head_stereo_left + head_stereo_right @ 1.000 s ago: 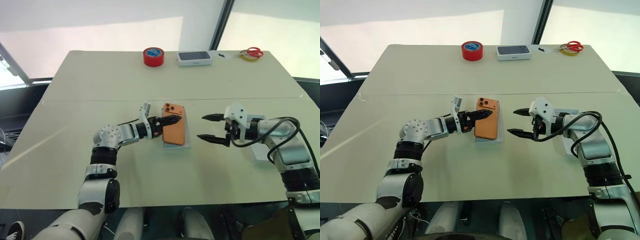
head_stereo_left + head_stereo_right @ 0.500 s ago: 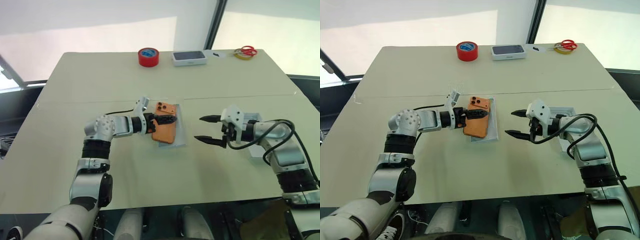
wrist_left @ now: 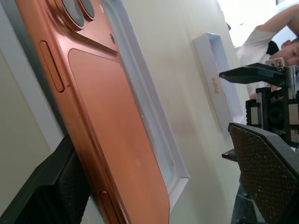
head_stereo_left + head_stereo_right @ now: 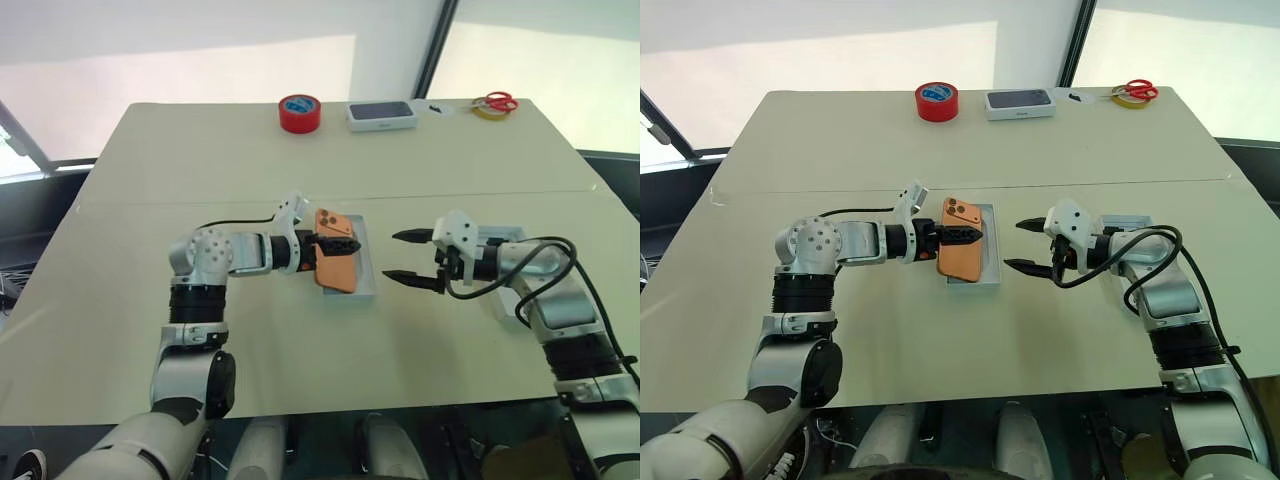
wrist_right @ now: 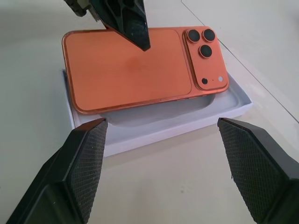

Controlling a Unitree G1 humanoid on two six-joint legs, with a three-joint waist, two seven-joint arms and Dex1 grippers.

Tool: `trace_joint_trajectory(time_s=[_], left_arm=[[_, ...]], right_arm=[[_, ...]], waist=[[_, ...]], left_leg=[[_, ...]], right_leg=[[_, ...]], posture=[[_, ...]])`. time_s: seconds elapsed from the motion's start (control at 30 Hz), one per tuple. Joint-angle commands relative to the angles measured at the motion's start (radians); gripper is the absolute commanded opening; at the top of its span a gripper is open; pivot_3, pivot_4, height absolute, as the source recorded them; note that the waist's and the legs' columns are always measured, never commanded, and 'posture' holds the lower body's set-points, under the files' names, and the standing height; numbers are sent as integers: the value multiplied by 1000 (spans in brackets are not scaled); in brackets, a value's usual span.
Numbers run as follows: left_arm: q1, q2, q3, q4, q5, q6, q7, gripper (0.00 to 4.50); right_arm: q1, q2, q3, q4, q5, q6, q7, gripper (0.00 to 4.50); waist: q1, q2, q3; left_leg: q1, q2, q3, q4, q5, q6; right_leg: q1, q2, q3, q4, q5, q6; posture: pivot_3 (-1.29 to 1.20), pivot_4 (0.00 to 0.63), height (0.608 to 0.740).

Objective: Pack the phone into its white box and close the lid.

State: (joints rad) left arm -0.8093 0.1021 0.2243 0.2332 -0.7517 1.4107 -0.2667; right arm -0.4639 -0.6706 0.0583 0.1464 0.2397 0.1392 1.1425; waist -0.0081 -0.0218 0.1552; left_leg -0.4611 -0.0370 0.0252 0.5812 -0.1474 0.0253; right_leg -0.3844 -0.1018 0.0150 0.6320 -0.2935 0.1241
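The phone (image 5: 135, 70) lies tilted, one long edge propped on the wall of the box (image 5: 187, 119), not seated. The left gripper (image 4: 335, 244) is spread wide, one finger under that edge, gripping nothing. The right gripper (image 4: 412, 256) hovers near, open and empty. Best move: nudge the phone sideways until it drops flat.

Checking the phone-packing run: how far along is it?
Done: nothing finished. In hand: phone lies tilted over the box, not seated; left pincer open at it, one finger under an edge. Left: seat the phone, fetch the lid behind the open right pincer, close it.
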Motion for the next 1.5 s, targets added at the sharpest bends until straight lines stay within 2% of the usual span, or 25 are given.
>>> trace_joint_trajectory(time_s=[0.03,0.17,0.3,0.4,0.53,0.63,0.8,0.97,1.07,1.13,1.2,1.3,1.37,1.4,1.5], left_arm=[[4,14,-44,-60,12,-1,-20,4487],[23,57,-110,-45,78,-75,-44,4487],[-21,57,-59,-58,36,-26,-51,4487],[19,95,-130,-68,85,-52,-71,4487],[-34,13,3,-92,30,28,2,4487],[-5,40,-33,-103,67,31,-10,4487],[13,67,30,-174,21,133,-32,4487],[5,109,50,-196,34,51,-53,4487],[53,185,-37,-215,89,-94,-126,4487],[106,260,-137,-216,169,-207,-173,3937],[144,303,-190,-195,231,-313,-198,3186],[157,329,-280,-151,320,-459,-243,1534],[157,319,-329,-108,361,-519,-269,520],[158,303,-329,-88,352,-520,-287,42],[162,263,-321,-54,311,-495,-346,42]], right_arm=[[-10,0,-9,-8,0,-22,-5,3956],[-9,3,-11,-10,1,-23,-10,3956],[-4,3,-10,-11,1,-26,-12,3956],[-7,5,-9,-6,-1,-28,-13,3956],[-6,3,-9,-5,0,-30,-10,3956],[-11,6,-5,0,-3,-31,-12,3956],[-11,10,-4,-2,-2,-29,-13,3956],[-11,11,-3,3,-7,-35,-12,3956],[-29,20,-10,19,-11,-36,-30,3956],[-49,28,-19,50,-21,-38,-54,3412],[-64,25,-13,92,-68,-90,-92,2661],[-77,12,23,157,-151,-139,-133,968],[-83,13,58,199,-219,-190,-167,5],[-87,22,68,212,-233,-192,-176,0],[-88,44,98,229,-260,-197,-188,0]], waist=[[0,0,0],[0,0,0],[-3,0,0],[-3,0,0],[1,0,0],[3,0,0],[-3,0,0],[-2,0,0],[-2,0,0],[-5,1,0],[-5,1,0],[2,1,0],[4,1,0],[4,1,0],[0,1,0]], left_leg=[[0,0,0,0,0,0],[0,0,0,0,0,0],[0,0,0,0,0,-1],[1,0,0,0,0,-1],[0,0,0,0,0,-1],[0,0,0,1,0,-1],[0,0,0,1,0,-1],[0,0,0,1,1,-1],[0,0,0,1,1,-1],[0,0,0,1,1,-2],[1,0,1,-1,1,-2],[-1,0,1,-1,1,-2],[-1,0,1,-1,1,-2],[0,0,1,-1,1,-2],[-1,-1,2,-1,0,-1]], right_leg=[[0,0,0,0,0,0],[0,0,0,0,0,0],[0,0,0,0,0,0],[0,0,0,1,0,0],[0,0,0,0,0,0],[0,0,0,0,0,0],[0,1,0,1,0,0],[-1,1,0,2,0,1],[-1,1,0,2,0,0],[-1,1,1,2,0,0],[-1,1,2,1,0,0],[-4,0,1,1,0,0],[-6,-1,1,0,-2,-3],[-6,-1,1,0,-2,-4],[-6,-2,1,-1,-1,-4]], posture=[[0,150,738],[0,150,738],[0,150,738],[0,150,738],[0,150,738],[0,150,738],[0,150,738],[0,150,738],[0,150,738],[0,150,738],[0,150,738],[0,150,738],[0,150,738],[0,150,738],[0,150,738]])
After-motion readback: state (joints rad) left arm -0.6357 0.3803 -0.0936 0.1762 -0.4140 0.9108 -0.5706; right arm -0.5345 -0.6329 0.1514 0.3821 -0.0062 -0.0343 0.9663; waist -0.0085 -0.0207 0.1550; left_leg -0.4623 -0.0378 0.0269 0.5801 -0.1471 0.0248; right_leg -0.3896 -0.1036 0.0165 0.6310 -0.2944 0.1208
